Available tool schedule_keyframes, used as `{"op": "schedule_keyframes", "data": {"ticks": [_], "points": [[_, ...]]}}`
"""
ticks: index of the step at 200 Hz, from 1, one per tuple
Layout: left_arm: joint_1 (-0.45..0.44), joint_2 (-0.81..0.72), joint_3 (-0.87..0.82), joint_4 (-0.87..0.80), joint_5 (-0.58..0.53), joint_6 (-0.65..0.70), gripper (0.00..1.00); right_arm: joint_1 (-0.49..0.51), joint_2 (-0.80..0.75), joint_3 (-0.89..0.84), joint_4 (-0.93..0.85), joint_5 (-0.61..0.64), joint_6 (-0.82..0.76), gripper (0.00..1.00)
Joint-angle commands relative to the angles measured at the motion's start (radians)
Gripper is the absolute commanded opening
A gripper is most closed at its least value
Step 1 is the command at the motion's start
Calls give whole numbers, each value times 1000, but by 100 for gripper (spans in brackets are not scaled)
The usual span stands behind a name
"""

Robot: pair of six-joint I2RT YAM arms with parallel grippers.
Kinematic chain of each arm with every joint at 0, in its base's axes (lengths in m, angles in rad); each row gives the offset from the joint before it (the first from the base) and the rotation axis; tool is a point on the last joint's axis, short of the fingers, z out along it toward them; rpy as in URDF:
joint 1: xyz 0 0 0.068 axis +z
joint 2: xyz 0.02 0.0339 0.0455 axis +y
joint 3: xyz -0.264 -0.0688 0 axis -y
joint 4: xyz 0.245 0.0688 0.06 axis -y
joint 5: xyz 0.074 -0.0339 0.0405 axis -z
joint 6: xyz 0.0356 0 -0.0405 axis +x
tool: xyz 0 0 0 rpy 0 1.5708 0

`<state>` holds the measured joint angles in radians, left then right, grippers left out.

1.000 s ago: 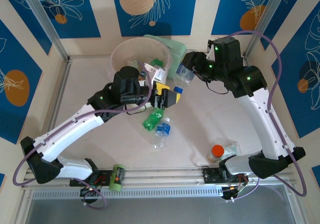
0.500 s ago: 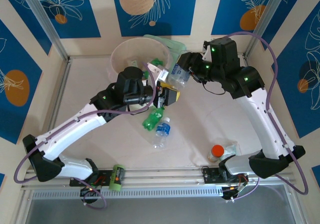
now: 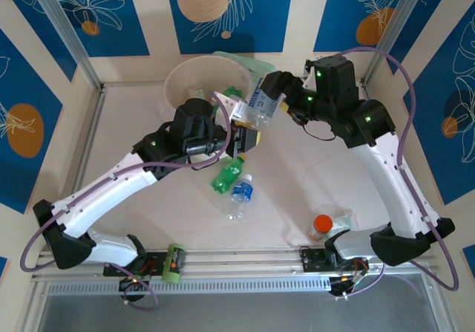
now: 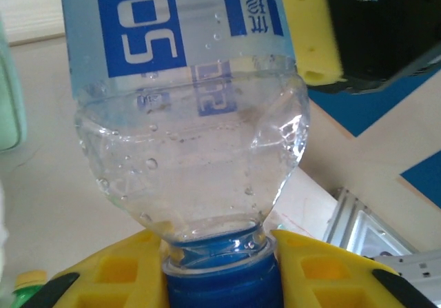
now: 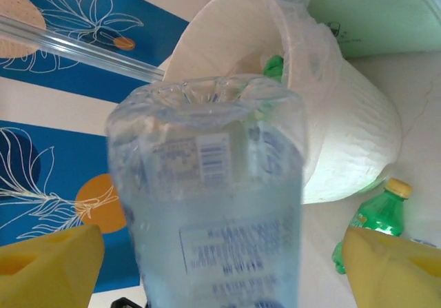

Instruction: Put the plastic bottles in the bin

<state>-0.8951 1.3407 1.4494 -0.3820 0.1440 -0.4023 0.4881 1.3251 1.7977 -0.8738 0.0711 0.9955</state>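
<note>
While left gripper (image 4: 220, 270) clamps blue cap (image 4: 222, 291), bottle (image 4: 196, 163) label (image 4: 158, 25) reads "500".

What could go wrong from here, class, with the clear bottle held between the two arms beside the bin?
1. The left fingers pinch the clear bottle only at its blue cap, so its long body may swing or slip out.
2. The right fingers stand open close on either side of it; pulling back could knock it.
3. It is beside the bin, not over the opening; released now, it would probably miss.
</note>
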Motion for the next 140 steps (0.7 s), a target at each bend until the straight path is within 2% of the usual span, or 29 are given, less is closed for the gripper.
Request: {"op": "schedule_keyframes", "data": {"ticks": [1, 5, 32, 57, 103, 140], "points": [[5, 1, 108, -83, -123, -8, 24, -34, -59, -5, -37, 49, -3, 92], [11, 0, 121, -94, -131, -12, 24, -43, -67, -6, -44, 58, -7, 100], [71, 10, 225, -139, -129, -44, 24, -110, -127, -32, -98, 116, -28, 99], [163, 40, 297, -140, -78, -81, 24, -135, -173, -94, -124, 134, -44, 100], [347, 184, 417, -141, 128, -182, 23, -109, -228, -303, -145, 89, -31, 94], [426, 242, 405, -173, 112, -172, 22, -42, -266, -461, -142, 104, 15, 93]]}}
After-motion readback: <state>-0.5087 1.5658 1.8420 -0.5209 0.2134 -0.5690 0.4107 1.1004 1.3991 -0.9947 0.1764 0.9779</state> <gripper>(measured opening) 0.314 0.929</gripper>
